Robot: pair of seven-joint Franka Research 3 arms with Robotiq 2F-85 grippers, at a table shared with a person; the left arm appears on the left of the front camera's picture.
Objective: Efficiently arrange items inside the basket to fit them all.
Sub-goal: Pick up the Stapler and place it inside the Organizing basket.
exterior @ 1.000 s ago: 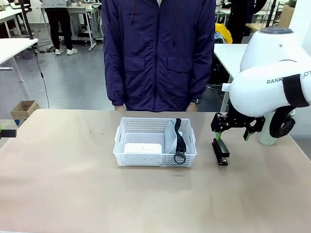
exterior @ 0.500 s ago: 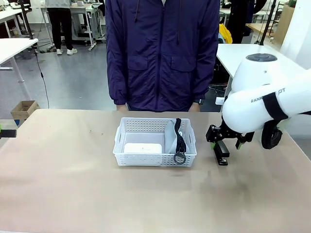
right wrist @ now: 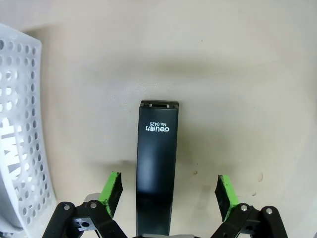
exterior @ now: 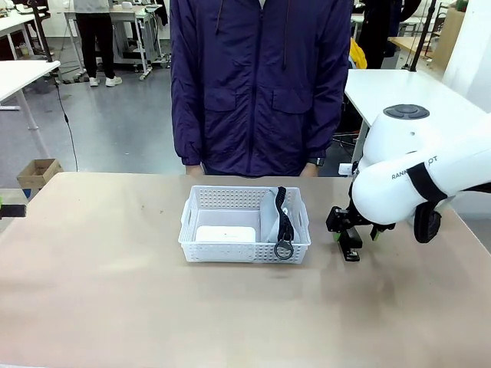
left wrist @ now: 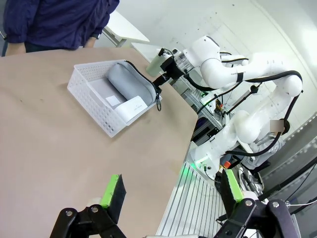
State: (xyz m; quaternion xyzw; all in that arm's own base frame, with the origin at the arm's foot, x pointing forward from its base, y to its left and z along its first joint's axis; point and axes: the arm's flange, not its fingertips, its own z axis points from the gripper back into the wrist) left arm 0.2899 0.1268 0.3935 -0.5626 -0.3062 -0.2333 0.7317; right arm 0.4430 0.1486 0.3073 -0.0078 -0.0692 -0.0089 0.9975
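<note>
Brown tabletop, person at the far side: black stapler (right wrist: 156, 168) lies flat just right of the basket (exterior: 230, 251), which holds the white box (exterior: 225, 233) and grey pouch (exterior: 270, 218). Right gripper (exterior: 355, 236) straddles the stapler, fingers wide — closing squarely on it should come next. Left gripper (left wrist: 173, 191) waits, wide too. Right arm has dropped lower since a second ago.

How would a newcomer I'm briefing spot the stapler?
Find the central white basket. Off its right end the stapler lies flat between the open fingers of the right gripper. It alone is a slim black bar with white print, outside the basket.
</note>
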